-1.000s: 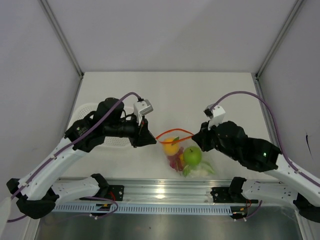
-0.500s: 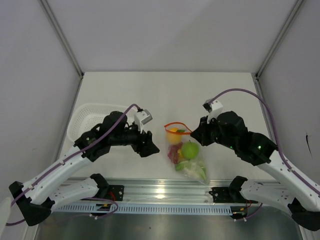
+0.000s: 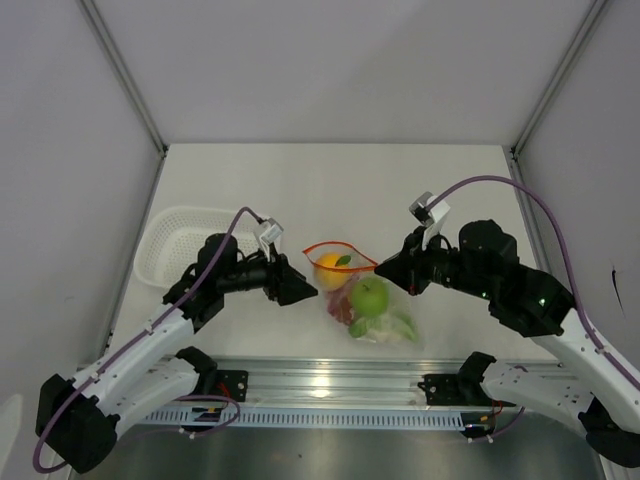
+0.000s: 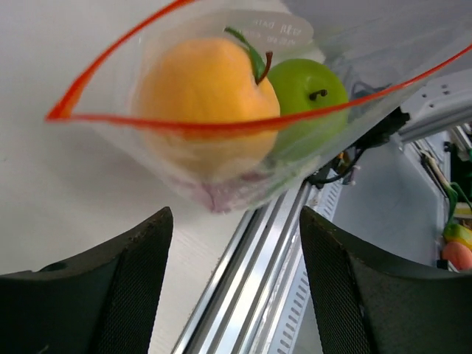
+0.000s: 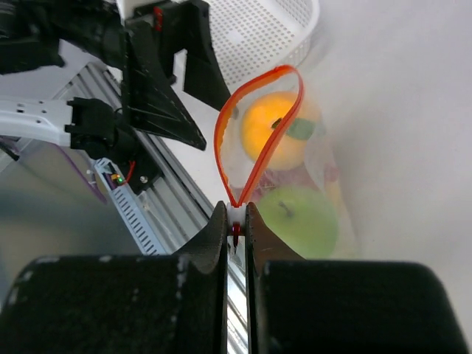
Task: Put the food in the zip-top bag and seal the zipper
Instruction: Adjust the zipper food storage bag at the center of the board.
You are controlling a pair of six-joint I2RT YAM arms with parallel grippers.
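Observation:
The clear zip-top bag (image 3: 385,312) hangs from my right gripper above the table near the front edge with its mouth open. Inside are the orange (image 3: 330,265), green apple (image 3: 370,296), red-purple grapes (image 3: 343,308) and a pale piece (image 3: 388,328). The red-orange zipper (image 3: 340,248) forms an open loop. My right gripper (image 3: 392,272) is shut on the zipper's white slider (image 5: 234,215) at the right end of the mouth. My left gripper (image 3: 303,290) is open and empty just left of the bag, apart from it; its view shows the orange (image 4: 206,96), the apple (image 4: 306,88) and the zipper (image 4: 221,125).
A white perforated basket (image 3: 175,235) stands at the left, behind my left arm; it also shows in the right wrist view (image 5: 258,37). The metal rail (image 3: 320,380) runs along the table's front edge just below the bag.
My left gripper has let go of the bag's mouth and dropped back to its left. The bag has swung and shifted slightly left, held only by the right gripper.

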